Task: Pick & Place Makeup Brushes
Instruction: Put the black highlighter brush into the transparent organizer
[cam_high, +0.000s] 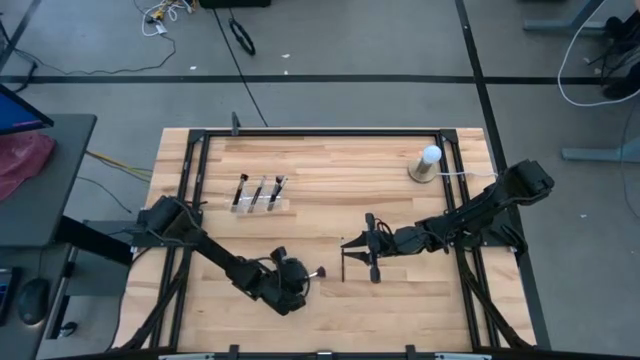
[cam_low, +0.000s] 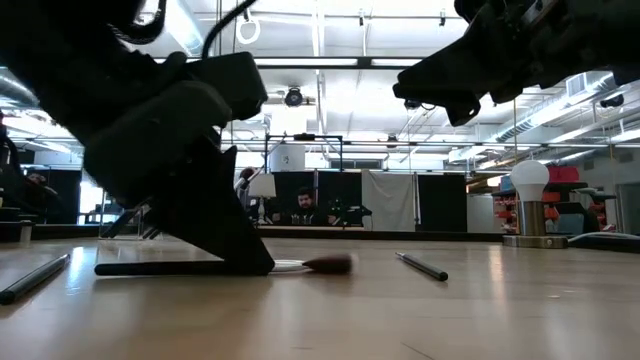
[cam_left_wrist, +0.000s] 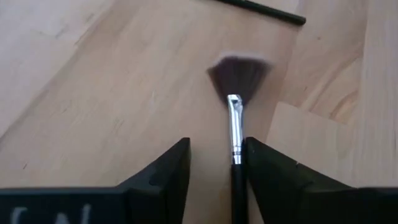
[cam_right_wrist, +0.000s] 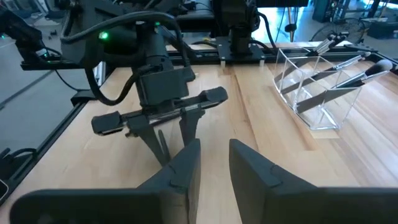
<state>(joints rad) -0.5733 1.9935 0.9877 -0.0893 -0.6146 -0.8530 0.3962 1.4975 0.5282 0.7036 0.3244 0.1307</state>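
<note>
A fan makeup brush (cam_left_wrist: 235, 112) lies flat on the wooden table, its dark tuft (cam_low: 325, 265) pointing away from my left gripper. My left gripper (cam_left_wrist: 216, 146) is down at the table near the front edge (cam_high: 300, 275). It is open, with its fingers on either side of the brush's black handle. My right gripper (cam_right_wrist: 215, 163) hangs open above the middle of the table (cam_high: 350, 245), with nothing between its fingers. A thin dark brush (cam_high: 343, 262) lies on the table below it. A clear holder (cam_high: 258, 195) at the far left has three brushes leaning in it. My left gripper slants down from the near left, with its fingers running along the fan brush. The handle, just behind the silvery ferrule (cam_left_wrist: 236, 163), lies close against one finger (cam_left_wrist: 267, 171) and well clear of the other. I cannot tell whether that finger touches it. The brush lies flat on the table.
A white ball on a round base (cam_high: 428, 160) stands at the far right corner. One more thin brush (cam_low: 35, 278) lies on the table at the left edge of the low view. A black frame (cam_high: 320, 133) runs along the table's edges. People sit in the room beyond.
</note>
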